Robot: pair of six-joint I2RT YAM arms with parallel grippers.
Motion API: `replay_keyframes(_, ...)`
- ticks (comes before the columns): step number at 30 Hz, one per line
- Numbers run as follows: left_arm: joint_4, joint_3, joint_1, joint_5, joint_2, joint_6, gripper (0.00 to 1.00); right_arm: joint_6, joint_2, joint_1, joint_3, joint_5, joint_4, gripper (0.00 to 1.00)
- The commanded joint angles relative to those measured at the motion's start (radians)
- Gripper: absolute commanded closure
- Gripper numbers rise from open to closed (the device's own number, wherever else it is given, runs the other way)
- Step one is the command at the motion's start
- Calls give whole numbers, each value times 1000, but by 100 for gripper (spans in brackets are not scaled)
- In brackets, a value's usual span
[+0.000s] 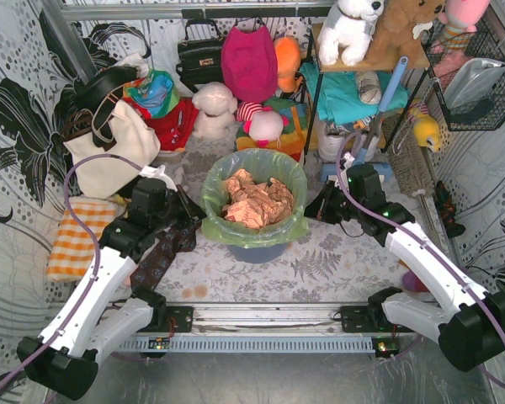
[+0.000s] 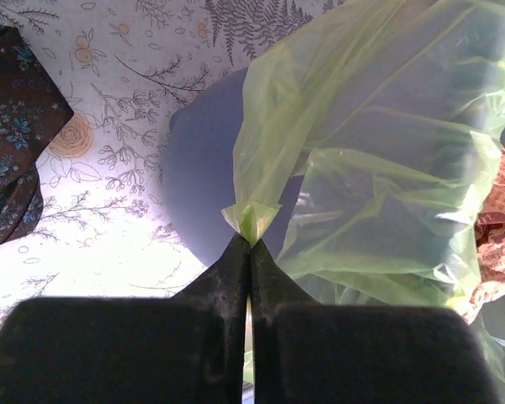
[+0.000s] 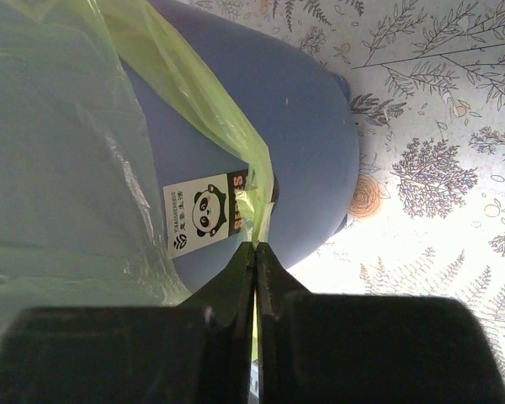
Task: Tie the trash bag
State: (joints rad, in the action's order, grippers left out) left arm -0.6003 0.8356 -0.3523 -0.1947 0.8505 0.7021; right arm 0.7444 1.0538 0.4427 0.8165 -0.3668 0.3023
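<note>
Top external view has the trash bag (image 1: 252, 158) lining the blue-grey bin (image 1: 257, 251) at the middle of the patterned table (image 1: 337, 269). Its lime-green rim is folded out over the bin's lip, and crumpled tan paper (image 1: 257, 204) fills its mouth. The left gripper (image 2: 250, 242) sits at the bag's left side, and the left wrist view shows its jaws pressed together on a small pinched fold of the green film, which stands off the bin wall. The right gripper (image 3: 256, 246) is at the bag's right side. The right wrist view shows its jaws clamped on a thin strip of the bag's edge, just beside a panda label (image 3: 200, 220) on the bin.
</note>
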Motion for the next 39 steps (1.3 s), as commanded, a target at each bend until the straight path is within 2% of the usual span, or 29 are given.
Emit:
replay_keyframes(1, -8, 46, 4, -1, -34, -5, 94, -6, -30, -2, 38, 17, 16, 100)
replay_keyframes(9, -50, 135, 5, -50, -35, -50, 94, -21, -116, -2, 115, 47, 45, 100)
replay_keyframes(15, -31, 178, 4, -94, -39, -35, 94, -25, -134, -2, 173, -5, 31, 100)
replay_keyframes(30, -81, 304, 4, -76, -33, -46, 94, -8, -177, -2, 255, 9, 20, 100)
replay_keyframes(39, -82, 382, 4, -71, 8, -78, 94, -2, -161, -3, 321, -2, -45, 100)
